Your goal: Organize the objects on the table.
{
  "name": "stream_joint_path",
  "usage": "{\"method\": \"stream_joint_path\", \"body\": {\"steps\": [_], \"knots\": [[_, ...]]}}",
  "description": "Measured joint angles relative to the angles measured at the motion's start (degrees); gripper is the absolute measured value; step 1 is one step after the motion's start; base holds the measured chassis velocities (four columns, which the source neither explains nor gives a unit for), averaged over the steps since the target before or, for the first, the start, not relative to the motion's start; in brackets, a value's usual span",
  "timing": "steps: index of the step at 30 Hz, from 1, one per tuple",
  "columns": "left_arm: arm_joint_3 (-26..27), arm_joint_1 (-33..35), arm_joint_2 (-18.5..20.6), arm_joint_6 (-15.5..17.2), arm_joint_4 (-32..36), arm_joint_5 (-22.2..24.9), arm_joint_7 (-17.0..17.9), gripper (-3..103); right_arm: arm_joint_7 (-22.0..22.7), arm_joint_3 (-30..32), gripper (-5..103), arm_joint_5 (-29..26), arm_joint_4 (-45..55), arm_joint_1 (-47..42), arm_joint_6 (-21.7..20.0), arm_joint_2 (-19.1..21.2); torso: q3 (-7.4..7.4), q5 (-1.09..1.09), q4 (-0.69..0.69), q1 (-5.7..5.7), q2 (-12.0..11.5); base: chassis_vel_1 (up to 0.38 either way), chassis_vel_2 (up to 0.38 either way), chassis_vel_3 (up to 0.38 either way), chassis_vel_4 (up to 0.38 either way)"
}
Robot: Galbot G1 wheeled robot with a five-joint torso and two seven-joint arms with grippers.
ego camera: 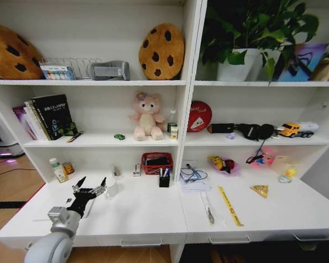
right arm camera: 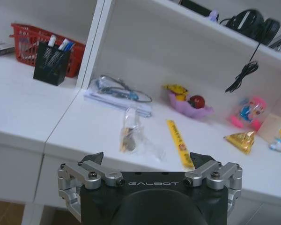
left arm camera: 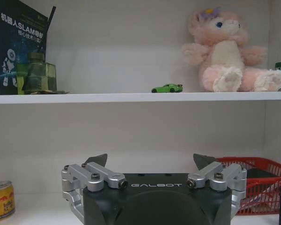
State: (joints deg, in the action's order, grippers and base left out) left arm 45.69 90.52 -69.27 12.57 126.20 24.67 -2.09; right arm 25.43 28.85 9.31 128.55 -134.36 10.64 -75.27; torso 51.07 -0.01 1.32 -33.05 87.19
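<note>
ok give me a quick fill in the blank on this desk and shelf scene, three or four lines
1. The tiny green toy car sits on the shelf beside the pink ____.
2. The long yellow ruler lies flat on the white ____.
3. The black pen holder stands in front of the ____ mesh basket.
4. The left gripper hovers over the desk with its jaws ____.

Missing words: teddy bear; desk; red; open
</note>
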Motion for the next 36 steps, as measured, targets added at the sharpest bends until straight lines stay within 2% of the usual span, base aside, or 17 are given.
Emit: {"method": "stream_joint_path", "body": {"steps": [5, 7, 8, 10, 12, 13, 16, 17, 19, 20, 22, 23, 26, 36], "knots": [[0.0, 0.0, 0.0, 0.0, 0.0, 0.0, 0.0, 100, 0.3, 4.5, 100, -2.1, 6.0, 0.3, -2.4, 1.5, 0.00, 0.01, -0.01, 0.00, 0.0, 0.000, 0.000, 0.000, 0.000], [0.0, 0.0, 0.0, 0.0, 0.0, 0.0, 0.0, 100, -2.4, 8.9, 100, -7.4, 9.4, 4.9, -8.0, 1.7, 0.00, 0.00, -0.01, 0.00, 0.0, 0.000, 0.000, 0.000, 0.000], [0.0, 0.0, 0.0, 0.0, 0.0, 0.0, 0.0, 100, -2.4, 8.9, 100, -7.4, 9.4, 4.9, -8.0, 1.7, 0.00, 0.00, -0.01, 0.00, 0.0, 0.000, 0.000, 0.000, 0.000], [0.0, 0.0, 0.0, 0.0, 0.0, 0.0, 0.0, 100, -7.1, 14.0, 100, -12.6, 9.5, 13.1, -14.0, 1.3, 0.00, 0.02, 0.02, 0.00, 0.0, 0.000, 0.000, 0.000, 0.000], [0.0, 0.0, 0.0, 0.0, 0.0, 0.0, 0.0, 100, -8.3, 16.0, 100, -17.5, 7.9, 21.4, -18.0, 3.9, 0.00, 0.04, 0.00, 0.00, 0.0, 0.000, 0.000, 0.000, 0.000], [0.0, 0.0, 0.0, 0.0, 0.0, 0.0, 0.0, 100, -8.3, 16.0, 100, -17.5, 7.9, 21.4, -18.0, 3.9, 0.00, 0.04, 0.00, 0.00, 0.0, 0.000, 0.000, 0.000, 0.000], [0.0, 0.0, 0.0, 0.0, 0.0, 0.0, 0.0, 100, -10.1, 17.3, 100, -29.7, 6.5, 30.2, -24.3, 9.3, 0.01, 0.01, -0.05, -0.01, 0.0, 0.000, 0.000, 0.000, 0.000], [0.0, 0.0, 0.0, 0.0, 0.0, 0.0, 0.0, 100, -10.1, 17.3, 100, -29.7, 6.5, 30.2, -24.3, 9.3, 0.01, 0.01, -0.05, -0.01, 0.0, 0.000, 0.000, 0.000, 0.000], [0.0, 0.0, 0.0, 0.0, 0.0, 0.0, 0.0, 100, -12.2, 18.5, 100, -35.1, 6.0, 32.3, -26.6, 10.7, 0.01, 0.02, -0.04, -0.02, 0.0, 0.000, 0.000, 0.000, 0.000], [0.0, 0.0, 0.0, 0.0, 0.0, 0.0, 0.0, 100, -12.2, 18.5, 100, -35.1, 6.0, 32.3, -26.6, 10.7, 0.01, 0.02, -0.04, -0.02, 0.0, 0.000, 0.000, 0.000, 0.000], [0.0, 0.0, 0.0, 0.0, 0.0, 0.0, 0.0, 100, -16.2, 20.2, 100, -37.3, 5.7, 31.1, -27.0, 9.3, 0.01, 0.00, 0.00, -0.01, 0.0, 0.000, 0.000, 0.000, 0.000], [0.0, 0.0, 0.0, 0.0, 0.0, 0.0, 0.0, 100, -16.2, 20.2, 100, -37.3, 5.7, 31.1, -27.0, 9.3, 0.01, 0.00, 0.00, -0.01, 0.0, 0.000, 0.000, 0.000, 0.000], [0.0, 0.0, 0.0, 0.0, 0.0, 0.0, 0.0, 100, -20.2, 21.5, 100, -36.7, 5.4, 27.4, -24.9, 5.1, 0.00, 0.00, 0.02, 0.00, 0.0, 0.000, 0.000, 0.000, 0.000], [0.0, 0.0, 0.0, 0.0, 0.0, 0.0, 0.0, 100, -23.2, 23.3, 100, -34.5, 4.0, 24.2, -20.6, 2.1, 0.00, 0.01, -0.01, 0.00, 0.0, -0.069, -0.069, 0.075, 0.072]]}}
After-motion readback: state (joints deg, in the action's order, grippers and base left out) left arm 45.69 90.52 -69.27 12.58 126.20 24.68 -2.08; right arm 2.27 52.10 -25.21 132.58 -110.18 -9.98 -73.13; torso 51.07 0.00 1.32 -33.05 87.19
